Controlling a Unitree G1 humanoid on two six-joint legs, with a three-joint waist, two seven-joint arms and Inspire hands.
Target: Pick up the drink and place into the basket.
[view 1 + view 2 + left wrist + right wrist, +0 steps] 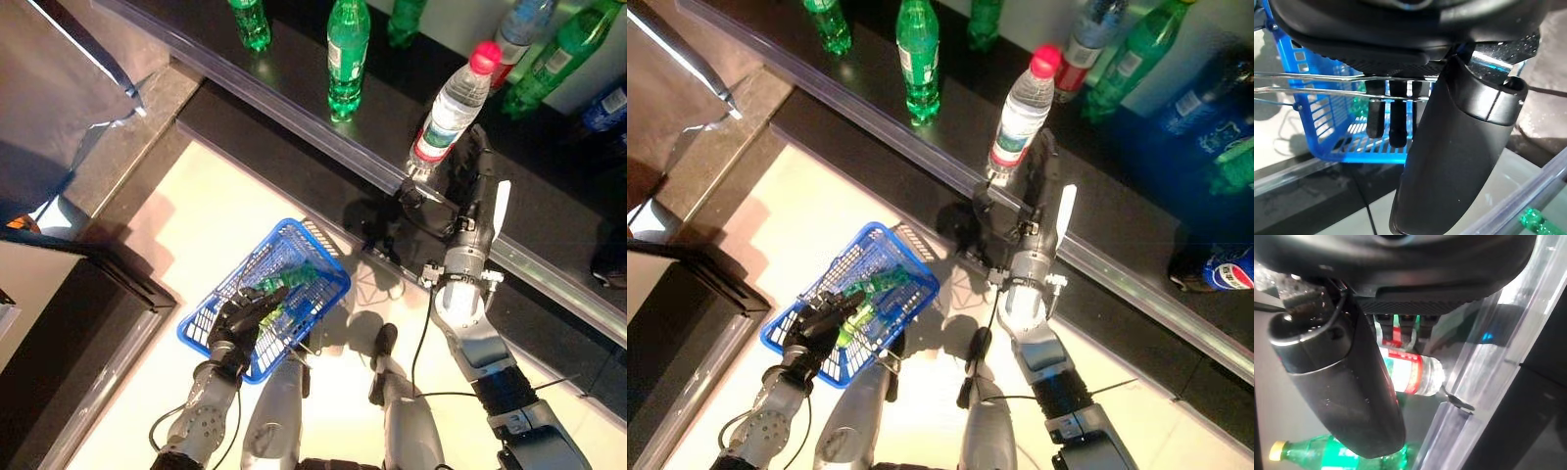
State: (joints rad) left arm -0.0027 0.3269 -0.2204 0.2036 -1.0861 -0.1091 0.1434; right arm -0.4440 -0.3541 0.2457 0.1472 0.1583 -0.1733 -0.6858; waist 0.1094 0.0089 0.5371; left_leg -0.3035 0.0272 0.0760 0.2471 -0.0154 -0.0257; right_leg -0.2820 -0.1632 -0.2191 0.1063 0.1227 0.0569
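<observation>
A clear water bottle (pixel 453 106) with a pink cap and a red-and-white label stands at the front of the black shelf (pixel 245 69). My right hand (pixel 468 201) reaches up beside it on its right, fingers straight and open. In the right wrist view the bottle (pixel 1413 374) lies just past my fingers (pixel 1400 320), between them and the thumb. My left hand (pixel 240 318) is shut on the thin wire handles (pixel 1327 83) of the blue basket (pixel 230 284), which hangs low in front at the left. A green drink (pixel 294 274) lies inside it.
A clear plastic rail (pixel 304 116) runs along the shelf's front edge. Green bottles (pixel 347 54) stand on the shelf to the left of the water bottle, and more green and blue-labelled bottles (pixel 558 54) at the back right. A dark cabinet (pixel 69 333) stands at the left.
</observation>
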